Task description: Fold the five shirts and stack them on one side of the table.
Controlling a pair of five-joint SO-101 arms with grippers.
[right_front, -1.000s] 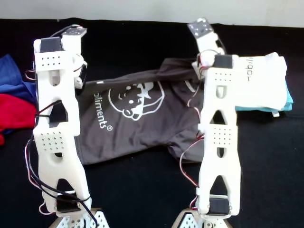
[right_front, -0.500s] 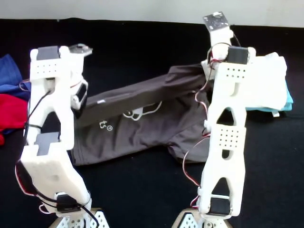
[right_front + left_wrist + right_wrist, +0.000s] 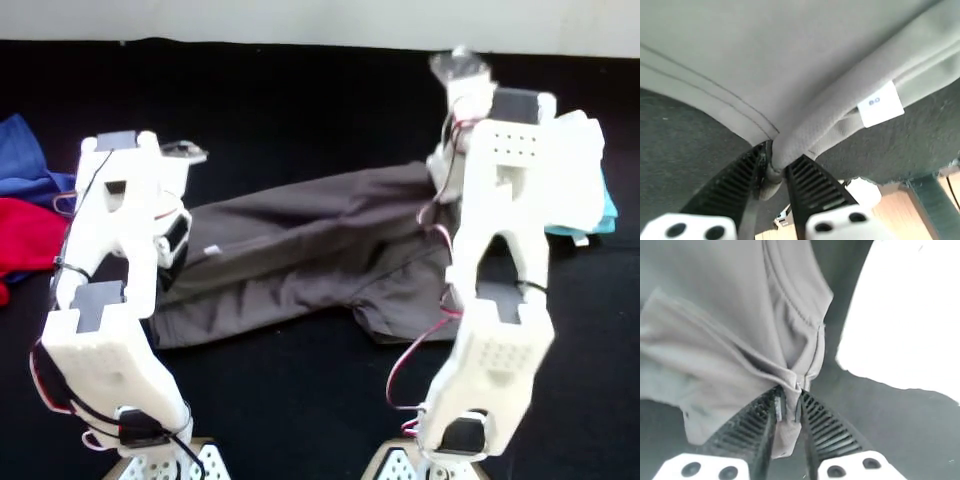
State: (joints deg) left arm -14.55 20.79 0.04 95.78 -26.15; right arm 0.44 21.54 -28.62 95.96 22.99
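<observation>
A dark grey shirt (image 3: 320, 250) lies across the middle of the black table, its far half folded toward the front with the plain back showing. My left gripper (image 3: 775, 172) is shut on the bottom hem of the grey shirt (image 3: 790, 75), close to a white tag (image 3: 880, 102). In the high view the left gripper (image 3: 178, 243) sits at the shirt's left end. My right gripper (image 3: 790, 407) is shut on a bunched seam of the grey shirt (image 3: 740, 330). In the high view the right gripper (image 3: 440, 185) holds the shirt's right end.
A folded white shirt (image 3: 575, 165) rests on a teal one (image 3: 605, 215) at the right edge, shown as the white shirt (image 3: 910, 315) in the right wrist view. A blue shirt (image 3: 25, 160) and a red shirt (image 3: 30, 235) lie crumpled at the left.
Both grippers drew the shirt's far edge up and toward the front, folding it over. The white print that faced up is now covered.
</observation>
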